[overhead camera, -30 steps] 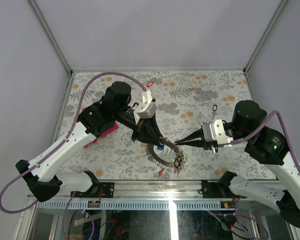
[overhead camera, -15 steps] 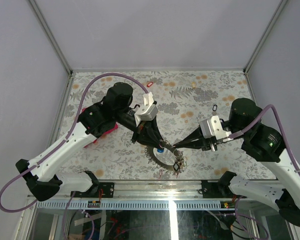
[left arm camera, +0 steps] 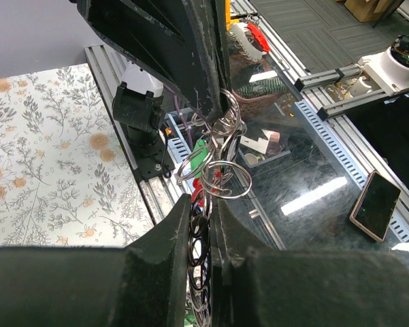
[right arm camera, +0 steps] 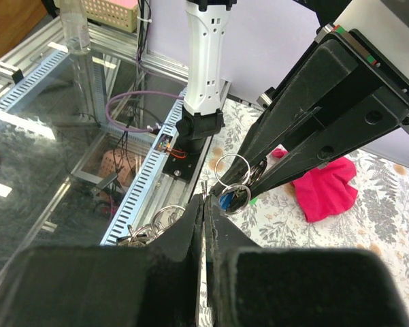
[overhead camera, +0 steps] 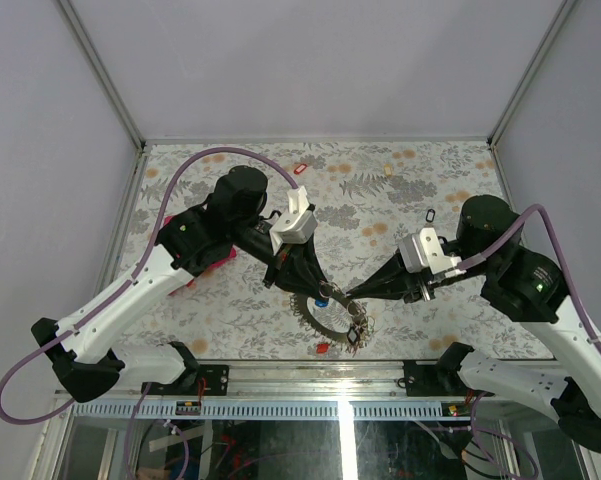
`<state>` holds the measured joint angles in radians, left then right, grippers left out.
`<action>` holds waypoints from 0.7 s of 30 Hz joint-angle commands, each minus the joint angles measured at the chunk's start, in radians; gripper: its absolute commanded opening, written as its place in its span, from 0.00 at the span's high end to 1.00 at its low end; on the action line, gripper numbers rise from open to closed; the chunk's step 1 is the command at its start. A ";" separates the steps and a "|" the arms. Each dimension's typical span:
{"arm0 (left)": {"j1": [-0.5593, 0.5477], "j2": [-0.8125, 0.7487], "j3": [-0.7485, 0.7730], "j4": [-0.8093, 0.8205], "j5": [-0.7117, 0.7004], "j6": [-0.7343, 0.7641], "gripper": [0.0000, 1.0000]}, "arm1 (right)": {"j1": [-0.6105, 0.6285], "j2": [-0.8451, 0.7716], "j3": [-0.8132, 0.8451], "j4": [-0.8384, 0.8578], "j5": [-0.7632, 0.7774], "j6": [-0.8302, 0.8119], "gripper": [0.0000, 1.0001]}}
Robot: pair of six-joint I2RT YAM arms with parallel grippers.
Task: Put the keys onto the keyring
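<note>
Keyring: large thin grey metal keyring point(overhead camera: 332, 322), fringed with small silver keys point(overhead camera: 310, 312), held high over the near part of the floral-patterned bench point(overhead camera: 450, 170), between the two arms.
Left tool point(overhead camera: 325, 292): narrow, pinched on the keyring's far rim; dark ring wire running between the fingers point(left arm camera: 173, 231) in the left wrist view.
Right tool point(overhead camera: 352, 293): closed tight, tip at the keyring's far-right rim, just beside the left tool's tip; a thin silver sliver showing at the tip in the right wrist view, possibly a key blade.
Split rings: cluster of small silver split rings point(left arm camera: 218, 170) with red and green tags, hanging at the keyring where the two tips meet.
Blue tag point(right arm camera: 226, 199): on the keyring, right at the tool tips.
Loose keys: red-tagged key point(overhead camera: 300, 169) and cream-tagged key point(overhead camera: 388, 170) well beyond the keyring, near the far edge; black-tagged key point(overhead camera: 429, 215) beyond and right of the keyring; another red tag point(overhead camera: 321, 347) just beside the keyring's near rim.
Cloth: magenta cloth point(overhead camera: 215, 262) left of the keyring, well apart, partly under the left arm.
</note>
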<state>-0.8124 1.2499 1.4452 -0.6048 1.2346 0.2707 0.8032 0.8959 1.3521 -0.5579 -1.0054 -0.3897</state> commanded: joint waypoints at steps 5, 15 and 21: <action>-0.005 0.000 0.054 0.028 0.008 0.018 1.00 | -0.001 -0.031 -0.097 0.255 -0.107 0.205 1.00; -0.007 -0.001 0.052 0.029 0.001 0.038 1.00 | -0.001 -0.069 -0.262 0.587 -0.125 0.477 1.00; -0.008 -0.003 0.045 0.036 0.014 0.041 1.00 | -0.002 -0.083 -0.308 0.697 -0.143 0.574 1.00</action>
<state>-0.8196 1.2499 1.4582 -0.6529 1.2701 0.2947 0.7975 0.8143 1.0649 0.0170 -1.0985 0.0692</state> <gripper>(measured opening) 0.110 0.010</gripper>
